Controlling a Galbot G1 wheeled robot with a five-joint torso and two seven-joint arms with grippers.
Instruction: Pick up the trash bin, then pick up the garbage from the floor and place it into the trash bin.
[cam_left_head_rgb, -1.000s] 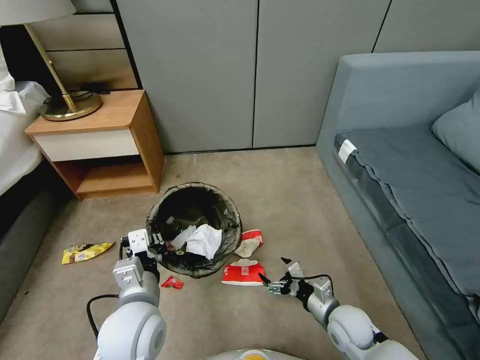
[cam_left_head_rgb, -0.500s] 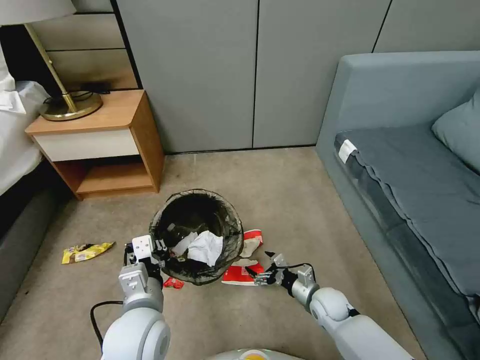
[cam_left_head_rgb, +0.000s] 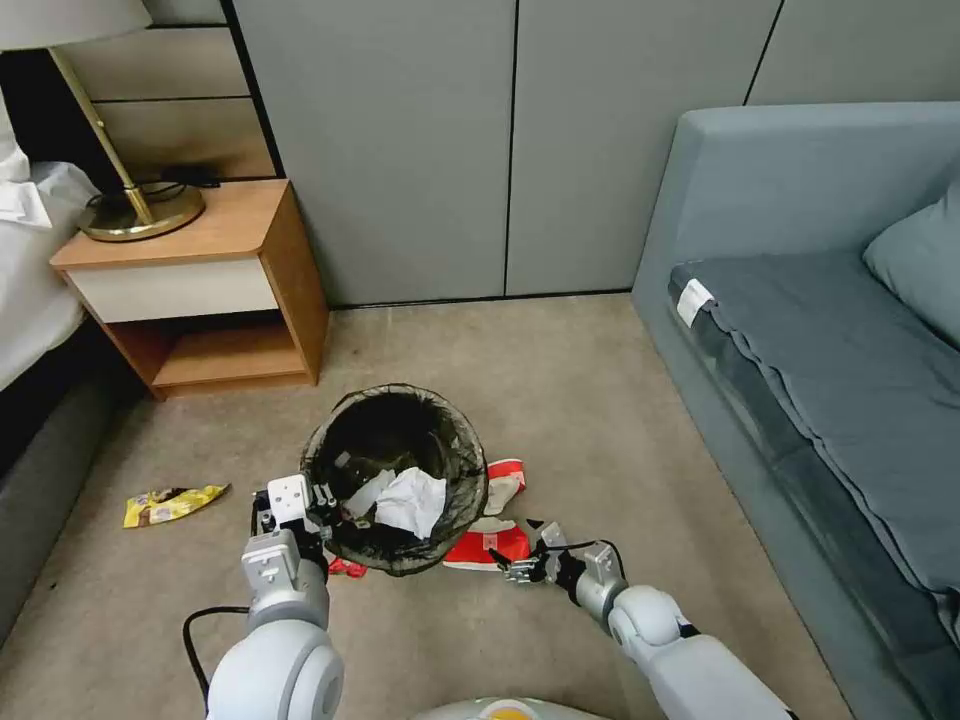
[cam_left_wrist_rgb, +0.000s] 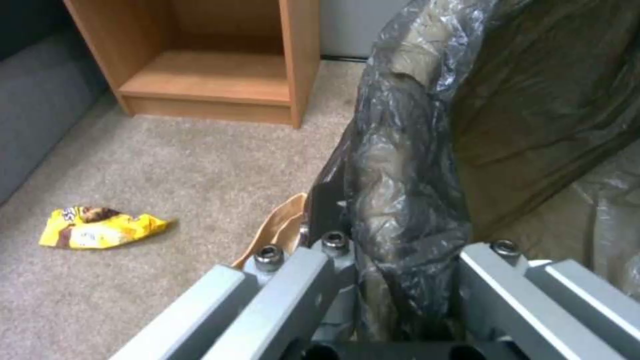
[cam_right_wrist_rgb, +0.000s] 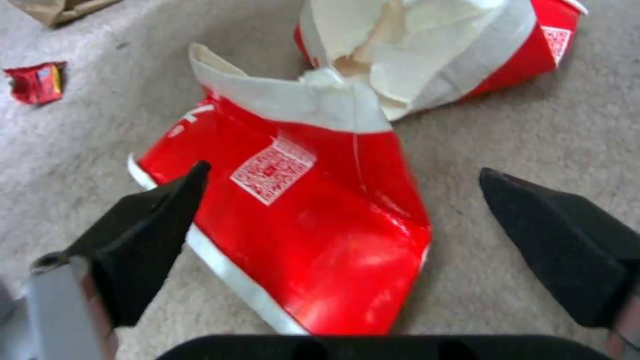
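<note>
The trash bin (cam_left_head_rgb: 440, 450), a round bucket lined with a dark bag, is held at its near-left rim by my left gripper (cam_left_head_rgb: 322, 506). The left wrist view has that gripper (cam_left_wrist_rgb: 393, 235) shut on the bag-covered rim (cam_left_wrist_rgb: 407, 150). Crumpled white tissue (cam_left_head_rgb: 410, 500) lies inside the bin. My right gripper (cam_left_head_rgb: 513, 538) is open low over a crushed red-and-white cup (cam_left_head_rgb: 485, 547); in the right wrist view its fingertips (cam_right_wrist_rgb: 193, 175) straddle this cup (cam_right_wrist_rgb: 313, 220). A second crushed cup (cam_left_head_rgb: 503, 480) lies just beyond. A yellow wrapper (cam_left_head_rgb: 170, 503) and a red scrap (cam_left_head_rgb: 345, 567) lie on the carpet.
A wooden nightstand (cam_left_head_rgb: 200, 290) with a brass lamp stands at the back left, beside a bed edge (cam_left_head_rgb: 30, 300). A grey sofa (cam_left_head_rgb: 820, 350) runs along the right. A tan paper piece (cam_left_wrist_rgb: 280, 227) lies on the carpet beside the bin.
My right gripper has moved left and lower, closing in on the flattened red cup, still open. The bin and left gripper have shifted slightly nearer and right.
</note>
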